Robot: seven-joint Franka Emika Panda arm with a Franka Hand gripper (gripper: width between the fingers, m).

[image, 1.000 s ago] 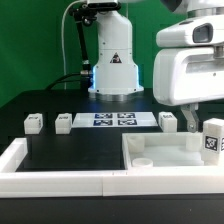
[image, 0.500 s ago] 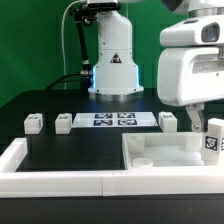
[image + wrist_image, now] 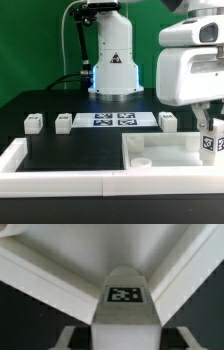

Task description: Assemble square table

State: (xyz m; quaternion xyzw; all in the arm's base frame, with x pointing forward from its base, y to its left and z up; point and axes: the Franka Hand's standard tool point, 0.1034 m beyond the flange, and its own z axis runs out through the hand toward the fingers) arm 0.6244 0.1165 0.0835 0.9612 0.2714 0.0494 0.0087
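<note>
The square table's white slab [image 3: 165, 152] lies at the exterior view's front right. One white tagged leg [image 3: 211, 142] stands upright at the slab's right end. My gripper [image 3: 208, 128] hangs straight over this leg, with a finger on each side of it. In the wrist view the leg [image 3: 124, 308] fills the middle, its tag facing the camera. The fingertips [image 3: 72, 336] are against its sides, so the gripper is closed on the leg. Behind the leg the slab [image 3: 90, 252] shows white. Three more legs [image 3: 33, 122] [image 3: 63, 121] [image 3: 168, 120] stand in the back row.
The marker board [image 3: 113, 120] lies flat between the back legs, in front of the arm's base [image 3: 115, 70]. A long low white border wall [image 3: 60, 180] runs along the front and up the exterior view's left side. Black table surface [image 3: 70, 150] lies between them.
The fingers have drawn inward toward the upright leg from a wide stance. The leg has turned and shifted slightly, and the slab has hardly moved.
</note>
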